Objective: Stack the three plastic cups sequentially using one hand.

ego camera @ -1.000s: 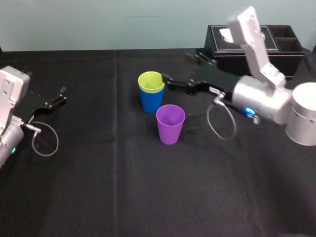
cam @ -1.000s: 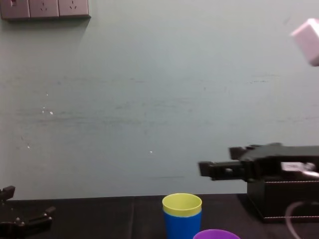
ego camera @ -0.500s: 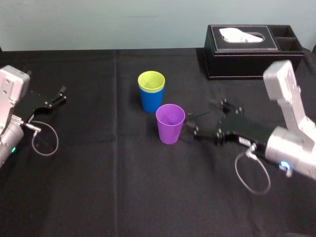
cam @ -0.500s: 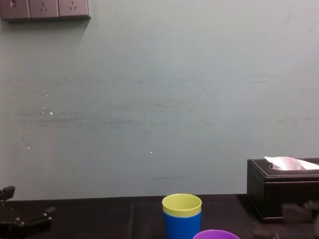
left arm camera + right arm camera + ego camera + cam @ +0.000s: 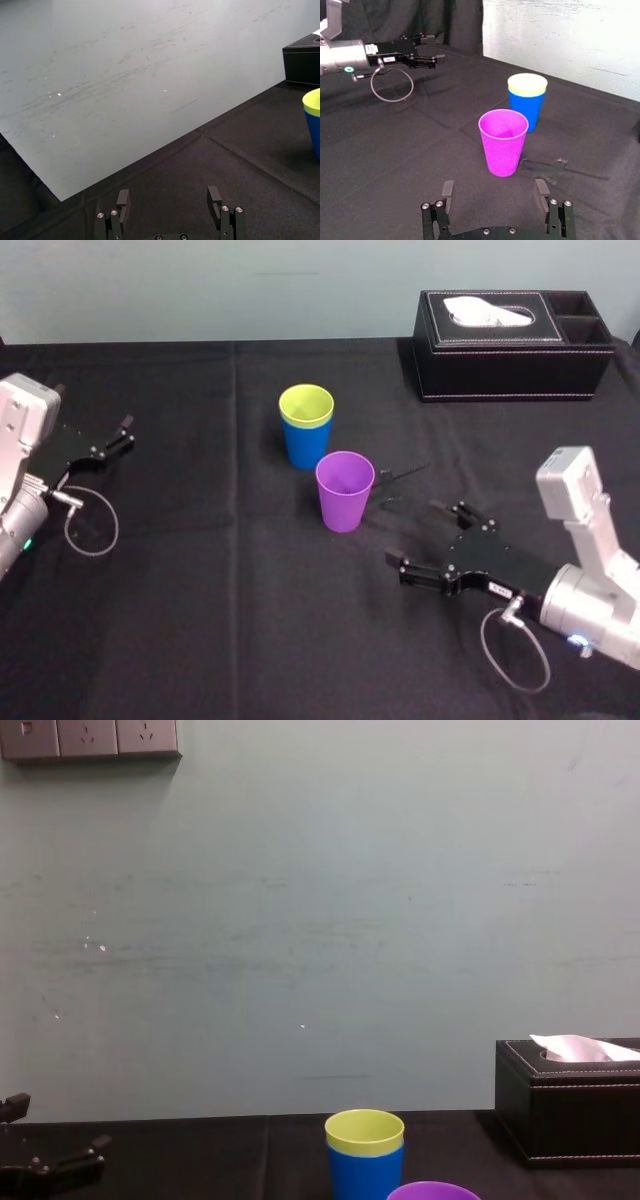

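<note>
withdrawn to the near right of the purple tapered plastic cup (image 5: 345, 492), the black two-finger right gripper (image 5: 412, 532) hangs spread and empty, left gripper (image 5: 122, 433) open far left; a skewed grab could topple that cup short of the yellow-green plastic cup (image 5: 306, 405) nested in the bright blue plastic cup (image 5: 305, 447) behind.

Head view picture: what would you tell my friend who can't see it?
A purple plastic cup stands on a black tablecloth beside a bright blue plastic cup with a yellow-green plastic cup nested inside. The right gripper is open, right of the purple cup; the left gripper rests open at the left edge. A black leather tissue box sits behind.
</note>
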Controlling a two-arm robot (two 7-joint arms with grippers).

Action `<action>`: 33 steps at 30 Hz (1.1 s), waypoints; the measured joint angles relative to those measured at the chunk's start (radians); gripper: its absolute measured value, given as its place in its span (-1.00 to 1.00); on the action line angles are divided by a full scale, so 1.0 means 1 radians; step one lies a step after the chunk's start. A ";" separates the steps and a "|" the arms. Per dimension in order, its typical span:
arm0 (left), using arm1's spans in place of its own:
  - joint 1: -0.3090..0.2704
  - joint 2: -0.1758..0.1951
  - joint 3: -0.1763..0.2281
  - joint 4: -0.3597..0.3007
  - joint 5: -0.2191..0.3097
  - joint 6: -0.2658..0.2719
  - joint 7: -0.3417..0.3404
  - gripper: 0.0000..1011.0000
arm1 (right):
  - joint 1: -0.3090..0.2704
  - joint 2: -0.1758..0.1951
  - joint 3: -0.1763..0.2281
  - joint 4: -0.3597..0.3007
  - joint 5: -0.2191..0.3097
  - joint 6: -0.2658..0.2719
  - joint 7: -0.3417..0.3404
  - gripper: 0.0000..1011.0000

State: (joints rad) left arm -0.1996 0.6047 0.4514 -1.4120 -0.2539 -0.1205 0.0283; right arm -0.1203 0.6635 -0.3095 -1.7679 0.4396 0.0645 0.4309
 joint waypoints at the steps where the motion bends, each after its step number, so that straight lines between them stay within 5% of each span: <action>1: 0.000 0.000 0.000 0.000 0.000 0.000 0.000 1.00 | 0.000 -0.012 -0.005 0.011 -0.011 -0.010 -0.004 0.98; 14: 0.000 0.000 0.000 0.000 0.000 0.000 0.000 1.00 | 0.083 -0.114 -0.056 0.120 -0.087 -0.030 -0.004 0.98; 33: 0.000 0.000 0.000 0.000 0.000 0.000 0.000 1.00 | 0.177 -0.177 -0.088 0.200 -0.123 -0.018 0.025 0.98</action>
State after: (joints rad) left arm -0.1995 0.6047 0.4514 -1.4119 -0.2539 -0.1205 0.0283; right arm 0.0569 0.4870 -0.3980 -1.5675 0.3170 0.0467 0.4557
